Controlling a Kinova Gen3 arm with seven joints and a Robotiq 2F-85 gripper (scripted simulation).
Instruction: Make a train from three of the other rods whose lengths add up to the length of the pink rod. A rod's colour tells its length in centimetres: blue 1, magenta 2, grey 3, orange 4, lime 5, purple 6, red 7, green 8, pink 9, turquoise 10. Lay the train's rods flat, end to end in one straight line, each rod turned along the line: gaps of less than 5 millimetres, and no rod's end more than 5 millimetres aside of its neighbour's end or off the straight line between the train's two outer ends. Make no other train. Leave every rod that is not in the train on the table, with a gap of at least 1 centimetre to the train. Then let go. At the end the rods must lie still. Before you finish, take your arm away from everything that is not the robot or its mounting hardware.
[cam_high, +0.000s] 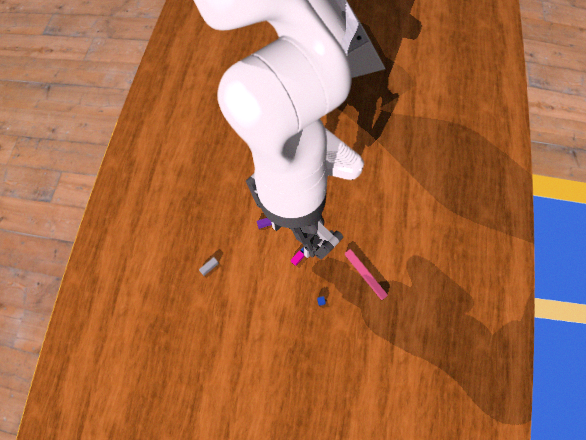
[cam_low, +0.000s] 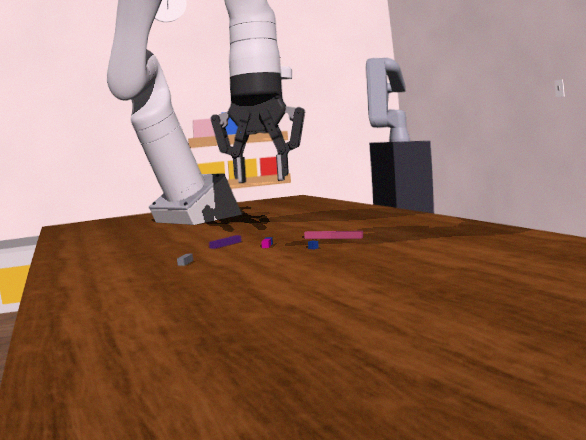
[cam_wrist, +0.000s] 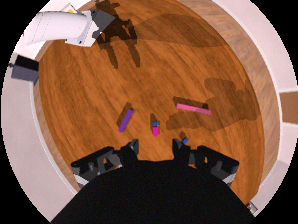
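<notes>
My gripper (cam_low: 261, 175) (cam_wrist: 155, 145) is open and empty, well above the table. A magenta rod (cam_high: 297, 258) (cam_low: 266, 243) (cam_wrist: 155, 131) lies flat. A blue rod (cam_wrist: 155, 124) lies end to end with it, with no clear gap; the gripper partly hides this pair in the top view. The purple rod (cam_high: 264, 223) (cam_low: 225, 242) (cam_wrist: 126, 120) lies apart to the pair's left, at another angle. The pink rod (cam_high: 366, 275) (cam_low: 333, 235) (cam_wrist: 193, 108) lies to the right. A second blue rod (cam_high: 321, 301) (cam_low: 313, 245) (cam_wrist: 185, 141) lies alone. The grey rod (cam_high: 209, 266) (cam_low: 185, 259) lies alone at the left, unseen in the wrist view.
The wooden table (cam_high: 210, 360) (cam_low: 300, 340) bears all the rods. The robot's base (cam_low: 175, 215) stands at the table's back. The arm's shadow falls around the pink rod.
</notes>
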